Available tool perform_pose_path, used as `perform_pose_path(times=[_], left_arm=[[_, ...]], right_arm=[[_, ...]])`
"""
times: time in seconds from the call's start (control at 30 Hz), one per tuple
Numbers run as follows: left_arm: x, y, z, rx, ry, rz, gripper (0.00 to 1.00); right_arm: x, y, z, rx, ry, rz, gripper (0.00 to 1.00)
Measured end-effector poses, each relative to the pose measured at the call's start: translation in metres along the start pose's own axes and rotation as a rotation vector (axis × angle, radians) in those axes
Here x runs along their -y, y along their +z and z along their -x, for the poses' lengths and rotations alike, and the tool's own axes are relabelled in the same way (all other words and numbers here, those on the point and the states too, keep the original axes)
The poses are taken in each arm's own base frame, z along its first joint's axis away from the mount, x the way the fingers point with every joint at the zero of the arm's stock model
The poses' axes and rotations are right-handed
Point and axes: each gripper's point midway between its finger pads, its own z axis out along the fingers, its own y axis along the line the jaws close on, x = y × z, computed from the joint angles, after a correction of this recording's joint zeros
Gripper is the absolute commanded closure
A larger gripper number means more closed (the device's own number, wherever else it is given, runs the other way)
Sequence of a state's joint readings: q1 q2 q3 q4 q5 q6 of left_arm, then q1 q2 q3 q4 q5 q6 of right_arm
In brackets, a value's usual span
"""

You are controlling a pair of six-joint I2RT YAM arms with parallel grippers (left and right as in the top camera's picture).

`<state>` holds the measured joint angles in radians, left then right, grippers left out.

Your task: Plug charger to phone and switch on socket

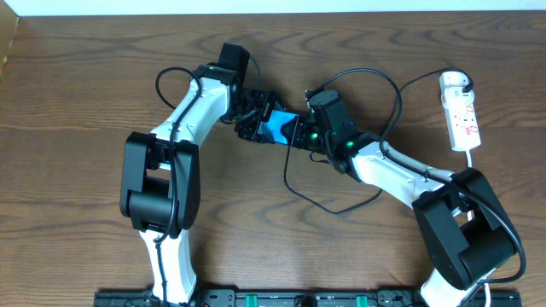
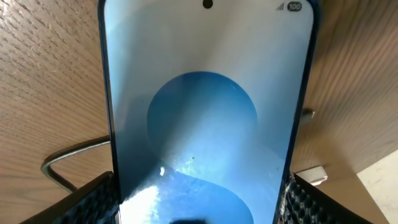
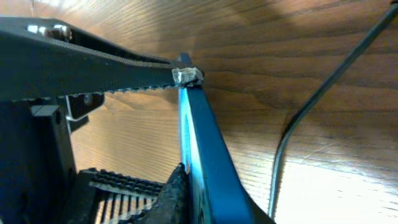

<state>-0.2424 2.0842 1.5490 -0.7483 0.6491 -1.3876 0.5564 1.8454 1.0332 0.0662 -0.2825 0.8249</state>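
Left claw (image 1: 258, 119), spread wide, clasps the phone (image 1: 277, 128) across its width; right claw (image 1: 300, 134) pinches the phone's thin edge.

glossy phone (image 2: 205, 124) screen, matt grained wooden table (image 1: 85, 85), smooth plastic socket (image 1: 461, 111)

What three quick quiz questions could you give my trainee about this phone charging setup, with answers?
1. True or false: the left gripper is empty, well away from the phone.
2. Where is the socket? A) on the side of the right arm; B) under the phone; C) in the left gripper.
3. What colour is the charger cable?
Key: 1 false; 2 A; 3 black.
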Motion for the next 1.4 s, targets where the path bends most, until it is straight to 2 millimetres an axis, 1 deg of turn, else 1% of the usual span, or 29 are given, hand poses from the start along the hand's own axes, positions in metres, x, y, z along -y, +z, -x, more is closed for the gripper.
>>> perform_pose_path(times=[0.1, 0.33, 0.53, 0.67, 0.77, 0.87, 0.93, 1.03, 1.17, 1.27, 1.4], left_arm=[[0.002, -0.003, 0.0, 0.002, 0.002, -0.01, 0.51], [0.004, -0.005, 0.0, 0.004, 0.007, -0.02, 0.51], [0.008, -0.007, -0.002, -0.025, 0.004, -0.036, 0.51], [0.019, -0.015, -0.006, -0.089, 0.052, -0.093, 0.51], [0.03, -0.021, -0.013, -0.151, 0.143, -0.152, 0.5], [0.049, -0.03, -0.018, -0.189, 0.283, -0.247, 0.5], [0.063, -0.038, -0.021, -0.21, 0.366, -0.318, 0.5], [0.081, -0.052, -0.027, -0.241, 0.49, -0.421, 0.5], [0.104, -0.074, -0.043, -0.27, 0.665, -0.561, 0.5], [0.114, -0.087, -0.054, -0.281, 0.763, -0.629, 0.5], [0.118, -0.093, -0.06, -0.291, 0.807, -0.659, 0.5]], right_arm=[[-0.004, 0.0, 0.002, 0.003, 0.014, 0.015, 0.99], [-0.01, -0.001, 0.006, 0.013, 0.016, 0.038, 0.99], [-0.01, -0.005, 0.013, 0.0, 0.03, 0.086, 0.99], [-0.011, -0.01, 0.023, 0.0, 0.04, 0.136, 0.99], [-0.008, -0.016, 0.035, 0.014, 0.063, 0.157, 0.99], [-0.004, -0.027, 0.05, 0.042, 0.09, 0.165, 0.99], [-0.005, -0.037, 0.061, 0.069, 0.1, 0.178, 0.99], [-0.017, -0.055, 0.075, 0.112, 0.102, 0.213, 0.99], [-0.029, -0.079, 0.096, 0.183, 0.126, 0.256, 0.99], [-0.033, -0.093, 0.111, 0.237, 0.167, 0.279, 0.99], [-0.034, -0.101, 0.124, 0.292, 0.244, 0.285, 0.99]])
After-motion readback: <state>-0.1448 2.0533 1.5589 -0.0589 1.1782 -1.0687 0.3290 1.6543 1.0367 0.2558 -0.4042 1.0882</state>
